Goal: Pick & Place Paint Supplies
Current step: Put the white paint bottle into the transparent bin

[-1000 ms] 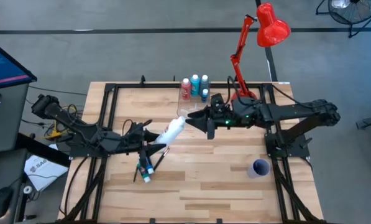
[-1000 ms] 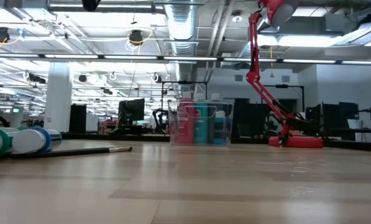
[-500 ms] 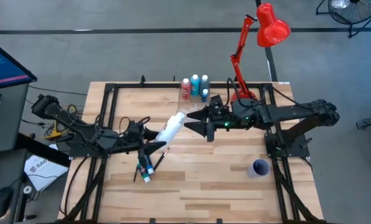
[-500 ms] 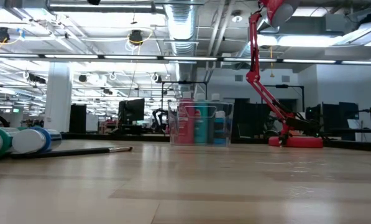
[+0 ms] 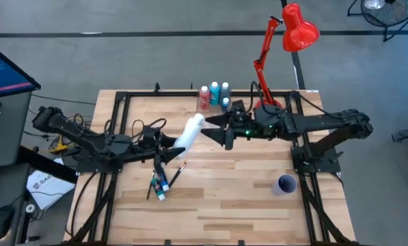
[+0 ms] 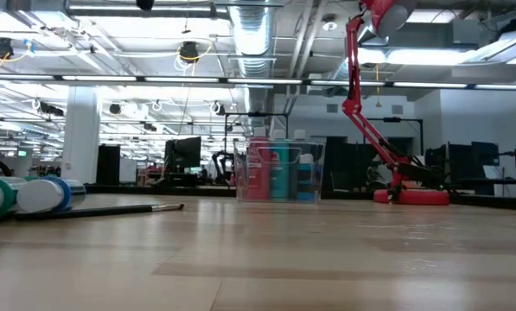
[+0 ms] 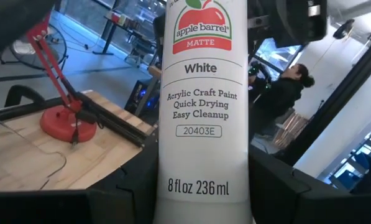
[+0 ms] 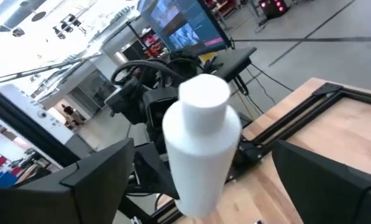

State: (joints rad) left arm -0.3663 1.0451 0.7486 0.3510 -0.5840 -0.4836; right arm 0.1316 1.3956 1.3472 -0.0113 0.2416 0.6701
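Note:
A white paint bottle (image 5: 188, 134), labelled white acrylic paint (image 7: 201, 93), hangs above the table's middle with my left gripper (image 5: 169, 152) shut on it. My right gripper (image 5: 216, 131) is open. Its two fingers (image 8: 86, 180) stand well apart on either side of the bottle's white cap (image 8: 202, 99) and do not touch it. Small blue and green tubes (image 5: 161, 186) and thin dark paintbrushes (image 5: 173, 174) lie on the table below the left gripper. In the low view they are the tubes (image 6: 33, 195) and a brush (image 6: 102, 210) at the left. My left gripper pinches the bottle's lower body near its base (image 7: 201, 186) between its two fingers (image 7: 126, 199), one on each side. The fingers come level from the table's left and lie across the bottle. The bottle is lifted clear, cap end pointing toward the far right.
A clear box (image 5: 214, 97) holding red and blue-green bottles stands at the far edge, also the box (image 6: 279, 170) in the low view. A red desk lamp (image 5: 268, 61) stands at the far right. A small purple cup (image 5: 286, 184) sits near the right edge.
My right gripper has opened wide around the bottle's cap end and stayed in place. My left gripper has swung the bottle a little, so its cap end has gone toward the table's far edge.

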